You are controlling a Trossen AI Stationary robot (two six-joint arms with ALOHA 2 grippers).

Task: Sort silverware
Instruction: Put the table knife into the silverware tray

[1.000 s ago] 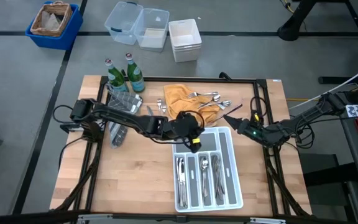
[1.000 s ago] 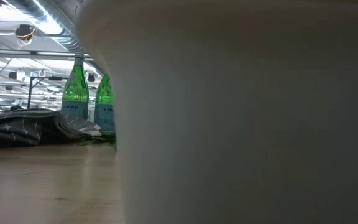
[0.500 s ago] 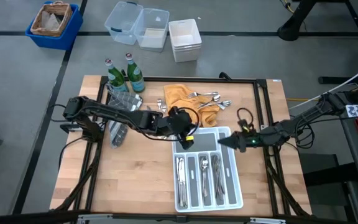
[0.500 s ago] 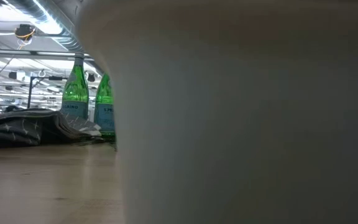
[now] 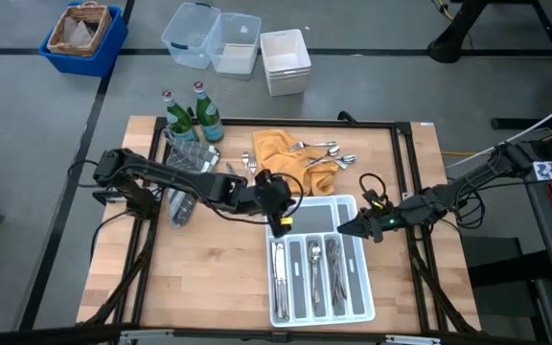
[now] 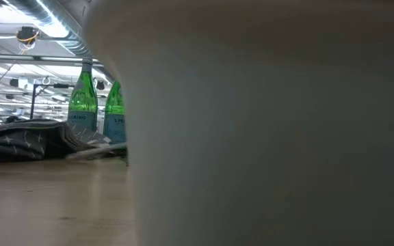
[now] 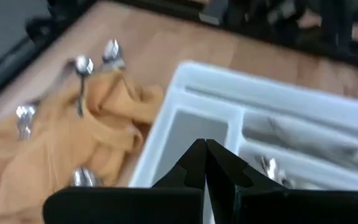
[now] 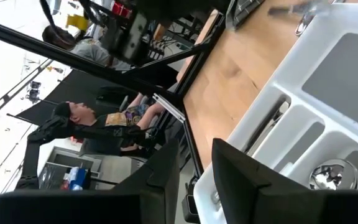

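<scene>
Several pieces of silverware lie in the compartments of the white tray. More spoons and forks lie on an orange cloth beyond it, and they also show in the left wrist view. My left gripper is shut and empty over the tray's far left corner, with its fingertips together in the left wrist view. My right gripper is open and empty at the tray's far right side.
Two green bottles and a grey cloth bundle stand at the table's far left. The tray's white wall fills most of the low view. Bins stand on the floor beyond the table. People show in the room behind.
My right gripper has swung from beside the orange cloth toward the table's near edge, and now points at the tray's far right side. My left gripper has shifted a little toward the table's left edge, along the tray's far end.
</scene>
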